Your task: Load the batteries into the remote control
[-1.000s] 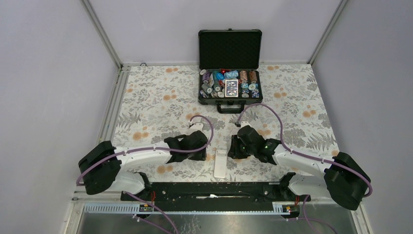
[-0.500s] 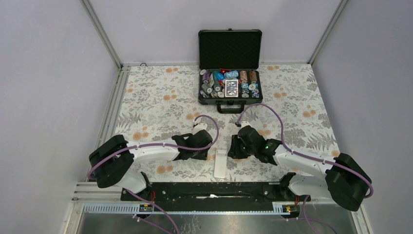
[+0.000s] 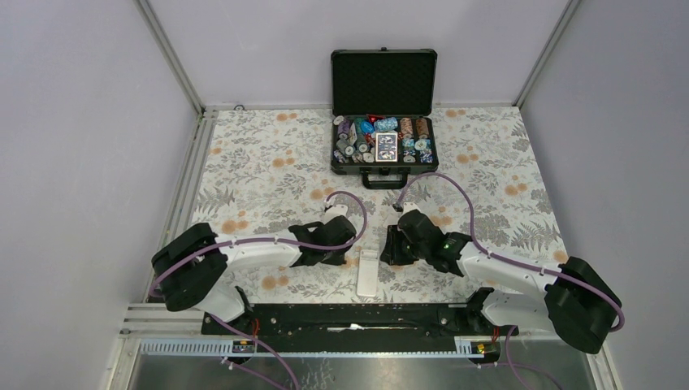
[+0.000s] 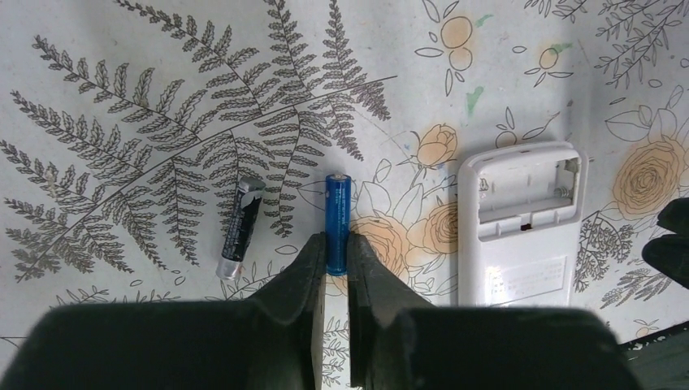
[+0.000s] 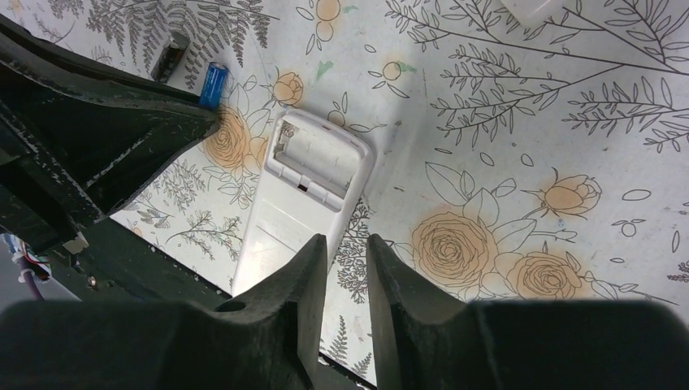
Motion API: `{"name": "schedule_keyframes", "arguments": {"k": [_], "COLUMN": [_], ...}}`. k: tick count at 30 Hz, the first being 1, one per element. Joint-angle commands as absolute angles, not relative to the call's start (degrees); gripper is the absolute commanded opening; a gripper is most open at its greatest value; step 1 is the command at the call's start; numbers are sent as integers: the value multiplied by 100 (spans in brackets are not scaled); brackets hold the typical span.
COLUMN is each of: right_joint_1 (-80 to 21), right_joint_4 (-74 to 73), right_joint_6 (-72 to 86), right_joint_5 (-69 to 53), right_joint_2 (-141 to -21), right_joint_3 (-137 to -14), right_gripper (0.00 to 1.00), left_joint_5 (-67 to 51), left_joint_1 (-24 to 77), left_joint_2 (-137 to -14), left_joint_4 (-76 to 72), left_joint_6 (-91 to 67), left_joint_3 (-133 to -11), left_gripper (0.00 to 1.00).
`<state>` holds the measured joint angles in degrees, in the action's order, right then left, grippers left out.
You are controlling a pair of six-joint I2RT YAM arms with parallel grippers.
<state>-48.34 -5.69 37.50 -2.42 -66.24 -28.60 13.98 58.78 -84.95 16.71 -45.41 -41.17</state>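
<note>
Left arm (image 3: 252, 253) is shifting right toward remote control (image 3: 368, 274) lying on tabletop (image 3: 268, 162) | left wrist: left gripper (image 4: 336, 244) is clamping blue battery (image 4: 337, 203), dark battery (image 4: 241, 229) lying just left | right wrist: right gripper (image 5: 347, 244) is hovering slightly parted, holding nothing, near remote control.

White links (image 3: 252, 256), black joints (image 3: 175, 276), purple cables (image 3: 435, 173) — black left gripper (image 4: 336, 240), black right gripper (image 5: 347, 242)

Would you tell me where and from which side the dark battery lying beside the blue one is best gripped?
Take the dark battery at mid-length, from straight above, with one finger on each long side. It lies flat on the tablecloth, slightly tilted and well apart from the blue battery, so turn the wrist to match its tilt.
</note>
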Motion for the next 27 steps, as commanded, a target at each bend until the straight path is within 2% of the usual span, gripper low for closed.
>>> {"name": "schedule_keyframes", "arguments": {"k": [1,3,9,16,27], "right_joint_1": [-4877,-4876,-4878,-4873,-4881], "right_joint_4": [-504,-534,-547,-538,-526], "right_joint_6": [3740,3706,3338,2988,2761], "right_joint_5": [-151,-177,-528,-1206,-2328], "right_joint_2": [-6473,-6449,-6271,-6077,-5409], "right_joint_3": [-2859,-2892,-2966,-3107,-3099], "right_gripper": [32,32,32,39,46], "left_joint_5": [1328,1306,1097,364,-1915], "left_joint_1": [5862,5862,5863,5862,5865], "left_joint_2": [-8583,-8528,-8171,-7569,-6505], "left_joint_4": [1581,1584,1668,1722,1736], "left_joint_6": [-4526,-4498,-4264,-3829,-2792], "left_joint_3": [-4080,-4055,-4045,-4027,-3885], "left_gripper": [5,0,0,0,0]}}
